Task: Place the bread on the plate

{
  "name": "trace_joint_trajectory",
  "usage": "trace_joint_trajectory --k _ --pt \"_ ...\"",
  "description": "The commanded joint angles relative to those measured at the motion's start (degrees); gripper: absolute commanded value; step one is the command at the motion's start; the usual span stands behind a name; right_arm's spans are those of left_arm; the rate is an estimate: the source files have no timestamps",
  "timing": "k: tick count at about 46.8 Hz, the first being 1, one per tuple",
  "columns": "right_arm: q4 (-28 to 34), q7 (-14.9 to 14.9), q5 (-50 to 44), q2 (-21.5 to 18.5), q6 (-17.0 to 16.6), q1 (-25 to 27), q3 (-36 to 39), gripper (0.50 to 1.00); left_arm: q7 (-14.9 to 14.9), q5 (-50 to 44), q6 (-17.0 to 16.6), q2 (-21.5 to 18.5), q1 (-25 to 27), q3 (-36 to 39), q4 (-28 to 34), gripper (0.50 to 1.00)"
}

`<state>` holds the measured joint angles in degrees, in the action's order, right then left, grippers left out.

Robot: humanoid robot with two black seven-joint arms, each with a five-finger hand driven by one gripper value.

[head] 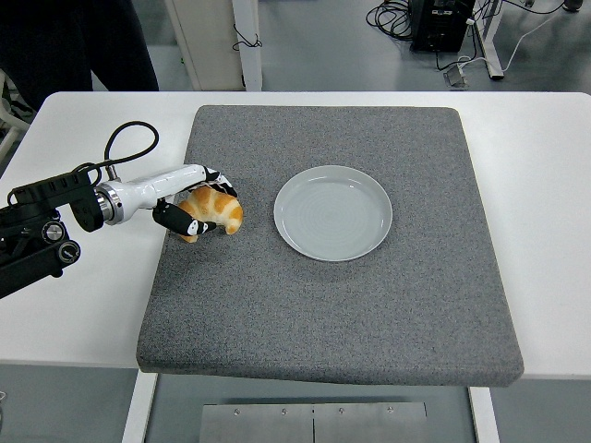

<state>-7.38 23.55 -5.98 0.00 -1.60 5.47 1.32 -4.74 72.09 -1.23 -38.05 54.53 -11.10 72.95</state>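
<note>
Right now your left hand [197, 205], white-shelled with black fingertips, is reaching in from the left edge of the frame and clasping the golden-brown crescent-shaped bread roll [214, 209], fingers curled over its top and thumb tucked under its near side. The roll is sitting at centre left of the frame, just inside the left edge of the grey felt-like square mat [369, 314], whether lifted or touching the mat you cannot tell. The round pale grey ceramic plate [333, 212] is lying empty at the middle of the frame, to the right of the roll and apart from it, with a strip of bare mat running between them. Open mat is spreading wide below and to the right of the plate. The white table [545, 185] is showing beyond every mat edge but the near one. A person's dark clothing [74, 46] is standing in the upper left corner.
</note>
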Motion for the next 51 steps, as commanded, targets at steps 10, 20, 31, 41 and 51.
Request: trace_joint_trajectory --k 10,20,31,41,51 --pt "0.0 0.0 0.0 0.0 0.0 0.0 0.0 1.0 -0.2 0.0 0.4 -0.3 1.2 -2.3 0.1 0.534" --pt "0.0 0.0 0.0 0.0 0.0 0.0 0.0 1.0 -0.6 0.0 1.3 -0.6 3.0 -4.5 0.1 0.525" --pt "0.0 0.0 0.0 0.0 0.0 0.0 0.0 1.0 -1.0 0.0 4.4 -1.0 5.1 -7.8 0.0 0.525" --pt "0.0 0.0 0.0 0.0 0.0 0.0 0.0 1.0 -1.0 0.0 6.2 -0.9 7.0 -9.8 0.1 0.528" --pt "0.0 0.0 0.0 0.0 -0.1 0.0 0.0 1.0 -1.0 0.0 7.6 -0.6 8.8 -11.2 0.1 0.528"
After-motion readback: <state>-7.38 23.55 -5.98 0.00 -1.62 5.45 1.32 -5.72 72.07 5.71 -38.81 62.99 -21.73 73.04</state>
